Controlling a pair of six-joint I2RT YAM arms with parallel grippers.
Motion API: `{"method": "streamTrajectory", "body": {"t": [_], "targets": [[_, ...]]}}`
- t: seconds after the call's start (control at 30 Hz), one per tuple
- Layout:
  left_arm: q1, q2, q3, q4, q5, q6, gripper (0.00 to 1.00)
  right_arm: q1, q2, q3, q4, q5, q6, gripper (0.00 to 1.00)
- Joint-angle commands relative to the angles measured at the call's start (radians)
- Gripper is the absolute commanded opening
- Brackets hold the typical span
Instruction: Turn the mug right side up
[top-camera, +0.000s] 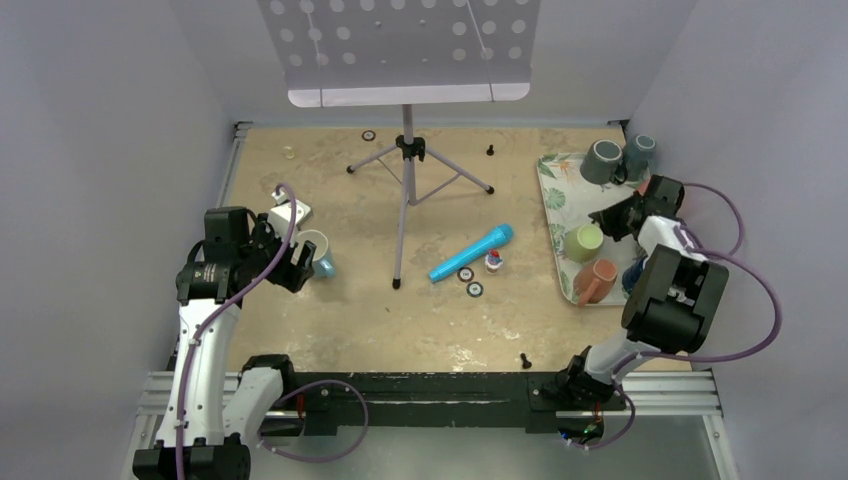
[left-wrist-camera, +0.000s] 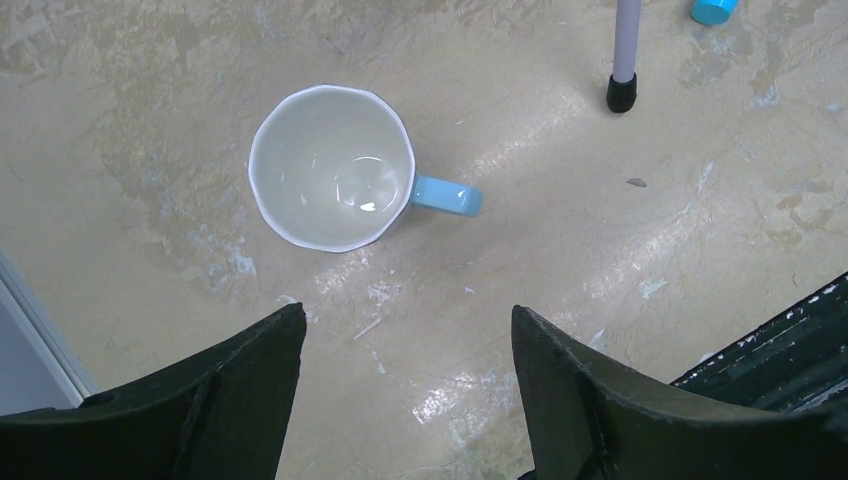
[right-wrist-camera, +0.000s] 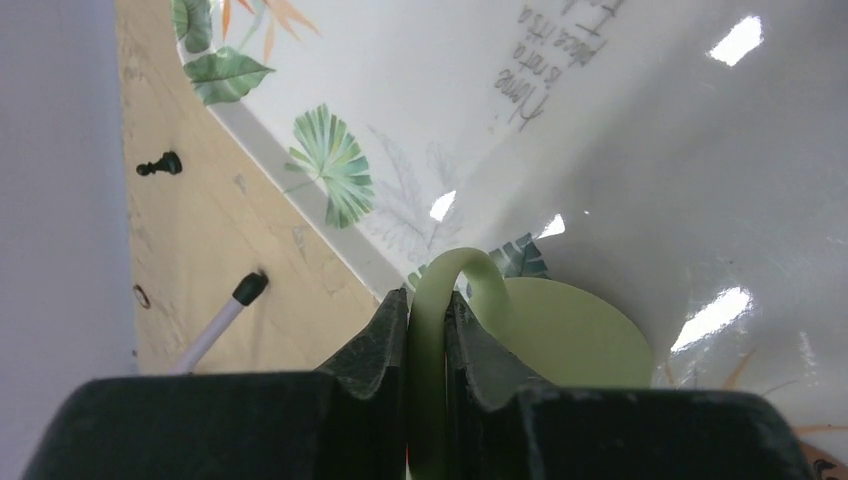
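Observation:
A white mug with a blue handle (left-wrist-camera: 330, 165) stands upright and open side up on the table; it also shows in the top view (top-camera: 314, 246). My left gripper (left-wrist-camera: 405, 315) is open and empty, just above and near side of this mug, shown in the top view too (top-camera: 298, 264). My right gripper (right-wrist-camera: 428, 310) is shut on the handle of a light green mug (right-wrist-camera: 570, 340) over the leaf-patterned tray (right-wrist-camera: 620, 120). In the top view the green mug (top-camera: 584, 242) sits on the tray (top-camera: 556, 205) beside the right gripper (top-camera: 612, 222).
A music stand (top-camera: 405, 170) stands mid-table with its tripod legs spread. A blue cylinder (top-camera: 472, 252) and small round pieces (top-camera: 470, 280) lie near it. Two dark mugs (top-camera: 603, 162) and an orange mug (top-camera: 596, 281) sit on the tray. Small black pawns (top-camera: 525, 360) lie about.

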Motion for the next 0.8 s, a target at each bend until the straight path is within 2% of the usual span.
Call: {"method": "streamTrajectory", "body": {"t": [0.0, 0.1, 0.37, 0.57, 0.67, 0.77], "targets": [[-0.002, 0.000, 0.002, 0.019, 0.002, 0.011, 0.78, 0.068, -0.122, 0.037, 0.081, 0.020, -0.166, 0.00], [-0.003, -0.001, 0.003, 0.013, 0.012, 0.016, 0.78, 0.163, -0.189, 0.040, 0.078, 0.102, -0.246, 0.00], [-0.002, 0.008, 0.033, -0.028, 0.030, 0.043, 0.79, 0.253, -0.303, -0.001, 0.103, 0.073, -0.344, 0.00], [-0.002, 0.049, 0.134, -0.145, 0.063, 0.066, 0.85, 0.457, -0.543, -0.029, 0.117, 0.087, -0.391, 0.00], [-0.001, 0.063, 0.209, -0.236, 0.142, 0.092, 0.87, 0.569, -0.675, -0.046, 0.123, 0.091, -0.402, 0.00], [-0.002, 0.058, 0.319, -0.342, 0.310, 0.130, 0.88, 0.687, -0.763, -0.055, 0.162, 0.014, -0.407, 0.00]]}}
